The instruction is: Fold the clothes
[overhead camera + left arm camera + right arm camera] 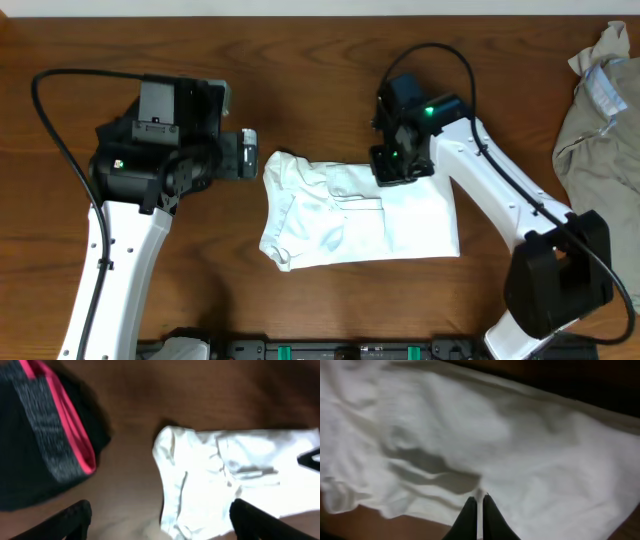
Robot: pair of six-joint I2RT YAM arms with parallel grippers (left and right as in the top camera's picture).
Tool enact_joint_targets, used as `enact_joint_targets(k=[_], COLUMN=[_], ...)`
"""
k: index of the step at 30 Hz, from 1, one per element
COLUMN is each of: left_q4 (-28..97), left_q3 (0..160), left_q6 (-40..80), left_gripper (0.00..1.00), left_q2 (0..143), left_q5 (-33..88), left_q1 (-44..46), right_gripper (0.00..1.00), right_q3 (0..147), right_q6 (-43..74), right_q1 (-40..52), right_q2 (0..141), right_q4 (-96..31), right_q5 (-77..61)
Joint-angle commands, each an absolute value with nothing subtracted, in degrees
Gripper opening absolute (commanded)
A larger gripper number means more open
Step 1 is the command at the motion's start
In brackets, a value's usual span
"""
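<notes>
A creased, soft white T-shirt, folded to a rough rectangle, lies on the brown wooden table. At its top edge the right gripper hovers closed above its cloth. Left of the shirt, the left gripper is spread wide.

The overhead camera looks straight down on the whole bench, the left wrist camera looks down from higher up at one end of the white shirt, and the right wrist camera sits very near that same shirt, which all three views share.
</notes>
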State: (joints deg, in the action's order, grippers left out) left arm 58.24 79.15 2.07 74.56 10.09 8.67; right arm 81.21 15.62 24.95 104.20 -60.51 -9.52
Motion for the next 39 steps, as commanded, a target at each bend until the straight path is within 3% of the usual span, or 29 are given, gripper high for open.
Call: enact_joint_targets(k=[1,8,15,19,24,28,39], left_q4=[62.37,67.26,67.29,67.75,67.68,67.88,67.83], left_q3=[80.27,78.87,76.93,76.79,76.79,76.79,76.71], left_q6=[8.16,14.31,15.16,15.14,15.14,15.11,15.11], left_gripper=[0.88,0.88,0.89,0.89,0.89,0.89,0.96], left_q2=[74.41,75.29,76.79,79.24,82.43,84.29,85.73], left_q5=[9.41,9.43,9.41,9.41,9.41,9.41,9.45], left_q1=[8.08,6.63,6.11,6.11,6.11,6.11,6.13], right_gripper=[0.03,0.01,0.01,0.01,0.01,0.01,0.02], right_q3=[75.33,67.22,67.07,67.07,67.07,67.07,65.71], right_q6=[16.34,16.69,12.95,12.80,12.78,9.15,15.81], right_q1=[24.38,28.47,36.97,39.38,37.98,34.76,20.67], right_q2=[108.01,109.10,108.05,106.63,105.49,105.43,105.45], right_q4=[-57.80,-47.20,-46.26,-48.07,-49.98,-51.05,-55.51], right_q5=[-7.79,-23.20,-35.83,-33.78,-21.78,-22.81,-10.41])
